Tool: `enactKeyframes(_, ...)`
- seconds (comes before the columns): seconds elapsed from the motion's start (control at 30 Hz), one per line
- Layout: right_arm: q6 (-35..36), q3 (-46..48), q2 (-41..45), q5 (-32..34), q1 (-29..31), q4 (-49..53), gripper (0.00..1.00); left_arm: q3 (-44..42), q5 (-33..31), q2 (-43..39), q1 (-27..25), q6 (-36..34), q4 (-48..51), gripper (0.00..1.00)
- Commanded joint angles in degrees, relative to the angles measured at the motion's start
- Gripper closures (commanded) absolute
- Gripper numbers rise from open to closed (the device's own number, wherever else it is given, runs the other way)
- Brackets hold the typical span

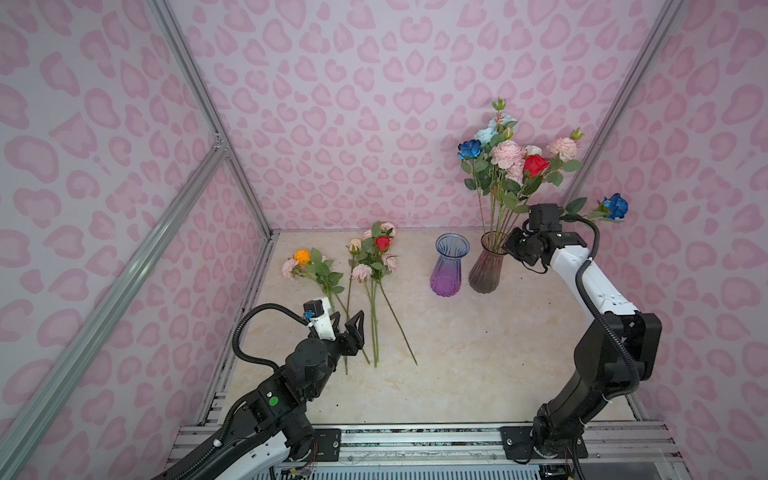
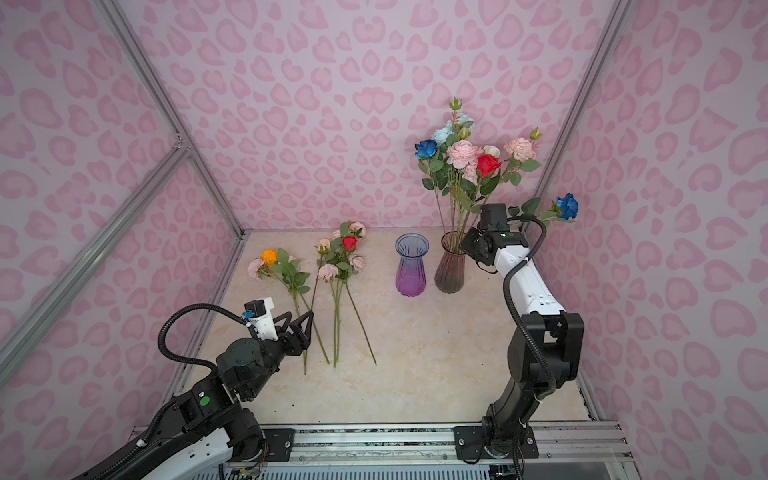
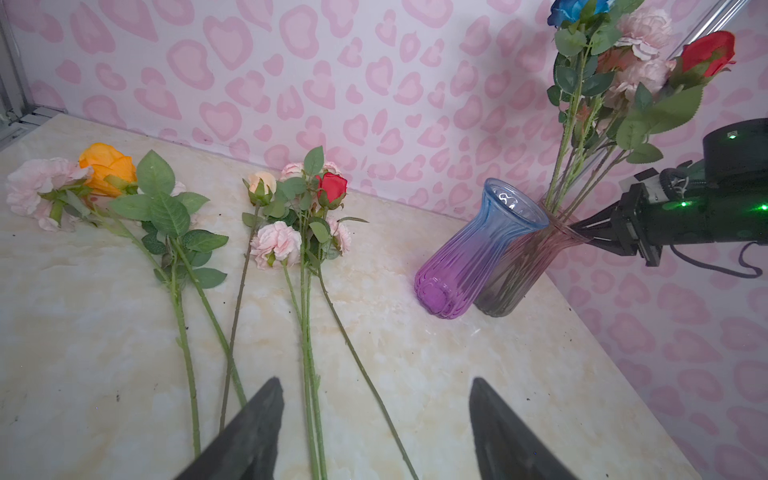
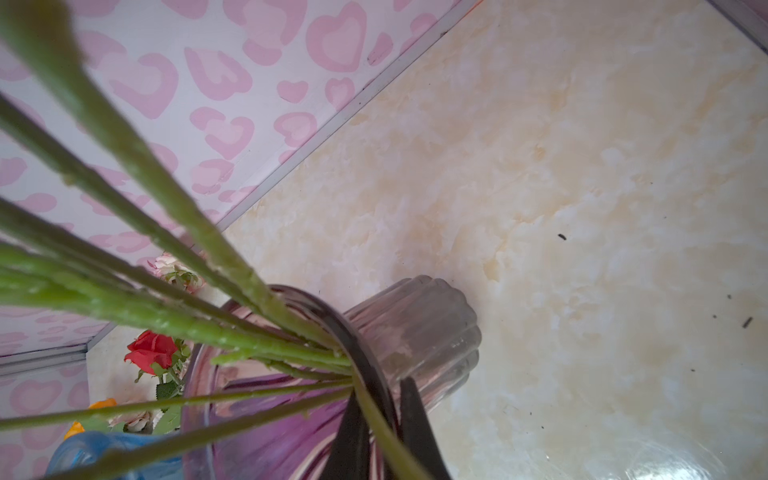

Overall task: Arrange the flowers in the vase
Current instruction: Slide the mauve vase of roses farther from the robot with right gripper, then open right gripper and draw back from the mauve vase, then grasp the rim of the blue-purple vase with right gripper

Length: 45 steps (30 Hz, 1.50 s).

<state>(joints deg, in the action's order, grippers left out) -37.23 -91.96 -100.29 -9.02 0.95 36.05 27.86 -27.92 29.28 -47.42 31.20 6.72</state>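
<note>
Right fingers (image 4: 415, 428) are closed on the stem (image 4: 376, 419) of a dark blue rose (image 1: 615, 205), right at the rim of the smoky pink vase (image 1: 484, 274), centre right in both top views. The rose head pokes out toward the right edge of the frame. That vase holds a bunch of flowers (image 1: 513, 160): blue, pale blue, pink, red. The purple vase (image 1: 448, 274) stands just to its left; I can't tell if they touch. Left fingers (image 1: 358, 328) are spread wide, gripping nothing, and hover over the lower stem ends of the loose flowers (image 1: 374, 266). These lie on the surface (image 1: 478, 353), centre left.
</note>
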Motion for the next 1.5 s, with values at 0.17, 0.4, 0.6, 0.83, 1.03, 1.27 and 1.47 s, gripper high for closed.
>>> enactKeyframes(0.17, 1.7, -2.1, -2.7, -0.5, -0.2, 1.1, 0.94, 1.1, -0.9, -0.5, 0.0, -0.4, 2.0, 0.28)
enactKeyframes(0.4, 2.1, -0.1, -0.2, 0.3, -0.3, 0.1, 0.76, 1.4, -0.7, 0.0, 0.0, -0.4, 1.9, 0.28)
enactKeyframes(0.6, 2.7, -0.6, 1.0, 0.2, -0.5, 1.1, 0.69, 1.8, -0.2, 0.8, 0.0, -0.3, 1.8, 0.28)
enactKeyframes(0.83, 2.0, 5.2, 6.9, 0.2, -0.4, -0.4, 0.62, 1.7, -0.2, 0.4, 0.0, -0.2, 2.1, 0.28)
enactKeyframes(1.03, 1.6, 15.7, 17.1, 1.7, 1.4, -1.7, 0.59, 1.1, -0.4, 0.3, 0.0, 0.2, 2.0, 0.28)
enactKeyframes(1.27, 1.5, 22.3, 28.1, 10.5, 10.9, -0.5, 0.58, 0.5, -3.2, 2.0, 0.0, 2.0, 1.8, 0.23)
enactKeyframes(1.47, 1.2, 15.3, 23.5, 11.4, 18.9, -1.3, 0.53, -0.5, -4.7, 3.8, 0.0, 5.2, 2.0, 0.02)
